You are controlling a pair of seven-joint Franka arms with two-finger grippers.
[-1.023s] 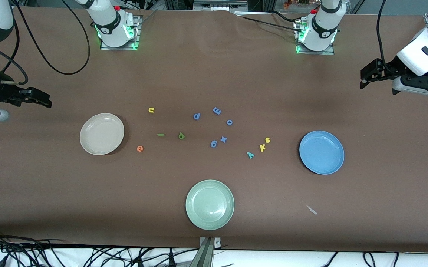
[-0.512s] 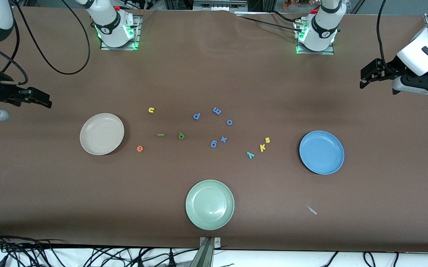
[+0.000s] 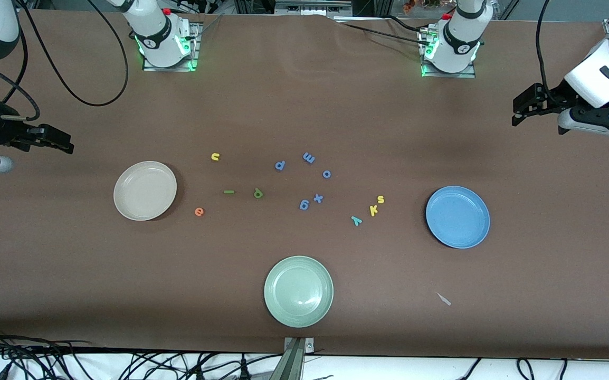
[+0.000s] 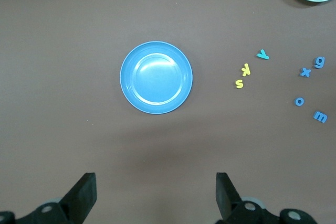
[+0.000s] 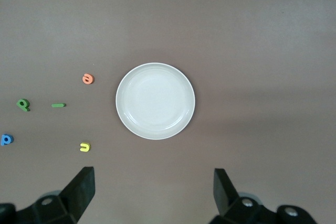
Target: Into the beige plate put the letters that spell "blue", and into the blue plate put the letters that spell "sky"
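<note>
I see my left end effector [image 4: 155, 195] hanging wide apart and empty above the bare brown worktop [image 3: 304, 105] at the left arm's end; in its wrist view both fingers [image 4: 84, 195] frame the empty blue plate. My right end effector [image 5: 152, 192] is the same at the right arm's end: spread wide, holding nothing, touching nothing. Both arms wait.

The blue plate [image 3: 457, 216] sits on the worktop toward the left arm's end with nothing in it. The beige plate [image 3: 145, 190] sits toward the right arm's end, also with nothing in it.

I read the "blue" letters scattered between the beige plate and the middle: the orange "e" [image 3: 199, 211] just beside the beige plate, the green bar "l" [image 3: 228, 191], the olive-green "b" [image 3: 258, 193], and the yellow "u" [image 3: 215, 156] farther from the front camera than those three.

The "sky" letters lie in a short slanting row near the blue plate: yellow "s" [image 3: 381, 199], yellow "k" [image 3: 373, 210], teal "y" [image 3: 356, 220].

Five blue-purple letters [image 3: 304, 204] are clustered mid-worktop, and a pale green plate [image 3: 298, 291] sits nearest the front camera. A small pale scrap [image 3: 444, 298] lies near it toward the left arm's end.
</note>
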